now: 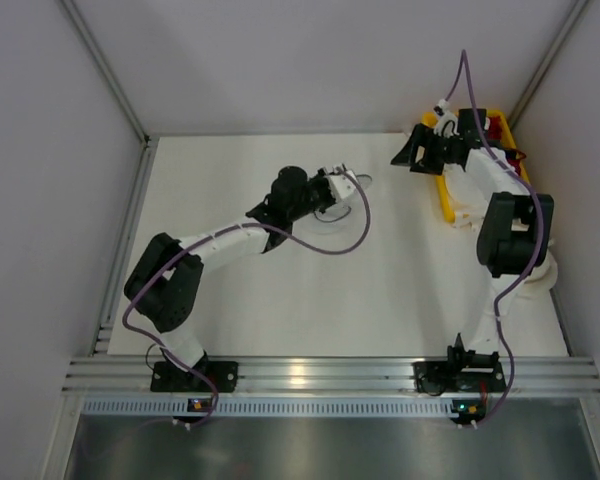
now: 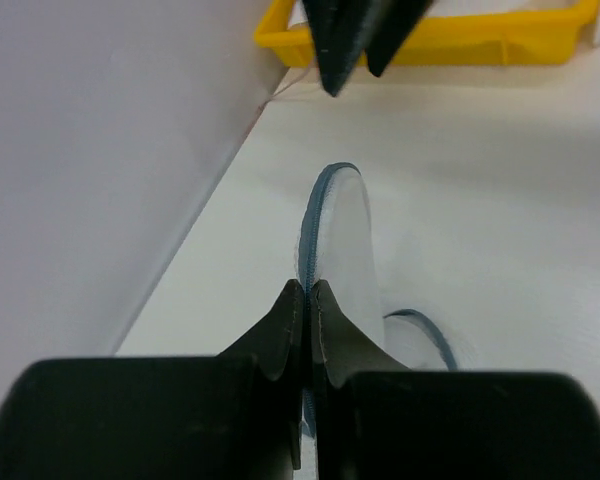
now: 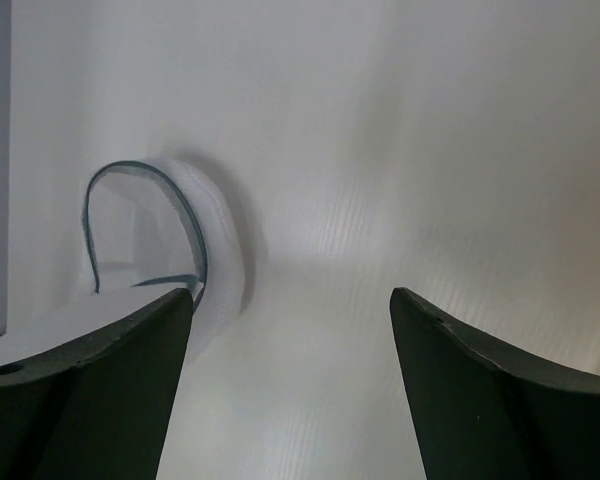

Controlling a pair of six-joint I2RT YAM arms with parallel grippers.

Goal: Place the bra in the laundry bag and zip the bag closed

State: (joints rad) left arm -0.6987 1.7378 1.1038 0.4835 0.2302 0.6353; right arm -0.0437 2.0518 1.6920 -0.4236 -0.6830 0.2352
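The arm bases sit at the near edge of the table (image 1: 280,300), well short of the bag.

Out past them, at mid-table, the left gripper (image 1: 338,188) meets the bag (image 1: 355,182). From above, the bag shows only as a thin dark curve beside the fingertips, and the grip cannot be read. The left wrist view settles it. There the left gripper (image 2: 308,295) has its fingers (image 2: 285,330) pressed together on the bag's bluish rim, with no gap between them. The mesh (image 2: 345,240) rises from the pinch as a disc standing on edge. A second stretch of rim curves lower down on the right of the disc.

The right gripper (image 1: 400,157) is further back and to the right of the bag, clear of it and pointing towards it. Its own camera shows the right gripper (image 3: 292,330) with its fingers (image 3: 90,380) spread wide and only bare table between them. In that view the bag (image 3: 215,235) stands up from the table with its rim arched. In the left wrist view the right gripper (image 2: 358,40) appears as two dark tips beyond the bag.

Behind those tips is the yellow tray (image 2: 460,45). From above, the tray (image 1: 447,200) lies far to the right of the bag, under the right arm. Something red (image 1: 497,125) lies at its far end, which neither wrist view shows.
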